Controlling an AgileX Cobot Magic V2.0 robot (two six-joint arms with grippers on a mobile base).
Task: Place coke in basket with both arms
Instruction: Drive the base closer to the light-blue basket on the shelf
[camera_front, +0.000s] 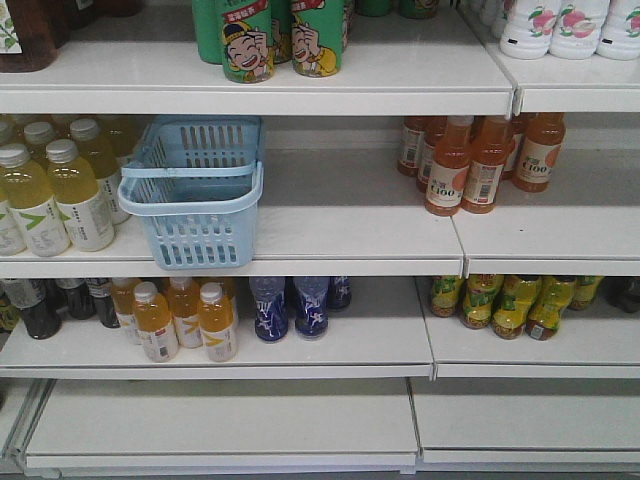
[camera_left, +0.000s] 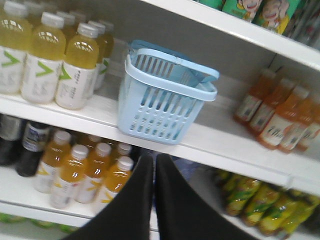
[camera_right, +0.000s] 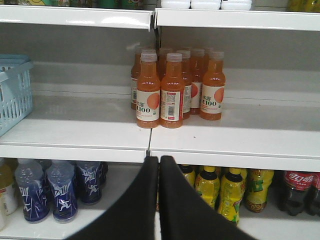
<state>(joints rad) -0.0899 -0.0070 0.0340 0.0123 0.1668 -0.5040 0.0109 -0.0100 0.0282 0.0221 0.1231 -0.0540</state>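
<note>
The light blue basket (camera_front: 200, 235) stands on the middle shelf, left of centre, its handle strap lying across the rim. It also shows in the left wrist view, basket (camera_left: 165, 112), and at the left edge of the right wrist view, basket (camera_right: 12, 95). Coke bottles (camera_right: 298, 190) with red wraps stand on the lower shelf at the far right. My left gripper (camera_left: 154, 159) is shut and empty, below and in front of the basket. My right gripper (camera_right: 158, 160) is shut and empty, level with the shelf edge, left of the coke. Neither arm appears in the front view.
Orange juice bottles (camera_front: 480, 160) stand on the middle shelf right of the basket. Pale yellow bottles (camera_front: 60, 190) crowd its left side. Below are blue bottles (camera_front: 295, 305), amber bottles (camera_front: 180, 320) and yellow-green bottles (camera_front: 510, 305). Green cans (camera_front: 280, 35) sit on the top shelf.
</note>
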